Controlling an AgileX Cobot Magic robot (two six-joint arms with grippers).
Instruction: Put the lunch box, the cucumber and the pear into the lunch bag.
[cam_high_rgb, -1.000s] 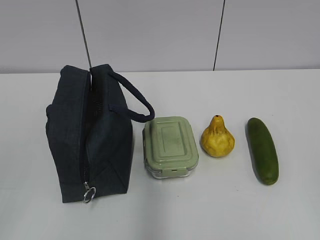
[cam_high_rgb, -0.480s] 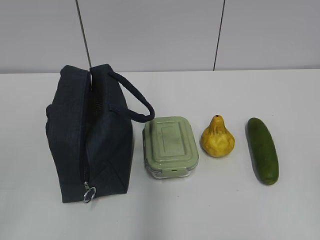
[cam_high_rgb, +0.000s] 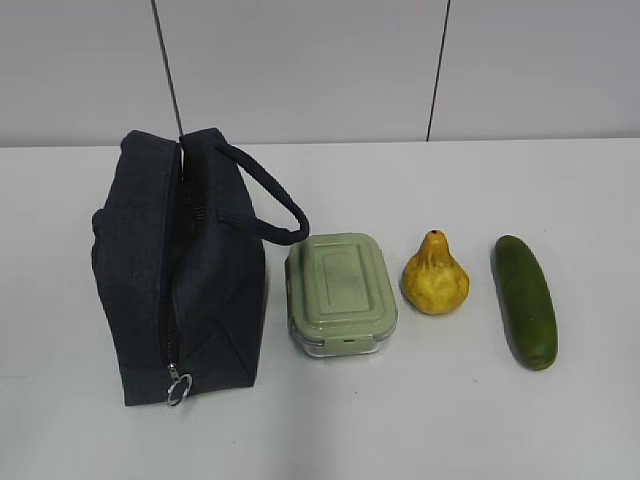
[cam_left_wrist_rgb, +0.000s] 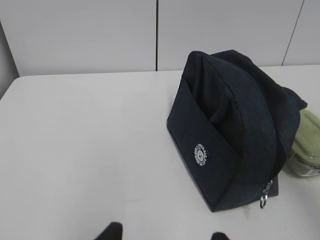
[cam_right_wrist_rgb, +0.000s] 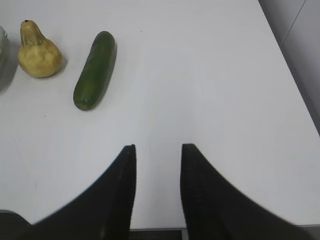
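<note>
- lunch bag far left on table, zipper open, ring pull at near end
- lunch box just right of bag
- pear, then cucumber rightmost
- left gripper open, empty, over bare table
- right gripper open, empty, well away from cucumber

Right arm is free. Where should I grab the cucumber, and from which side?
Judging by its pose, take the cucumber across its thick middle, coming straight down from above. It lies flat on the table, long axis running front to back, apart from the pear, so the open right gripper can straddle its width.
</note>
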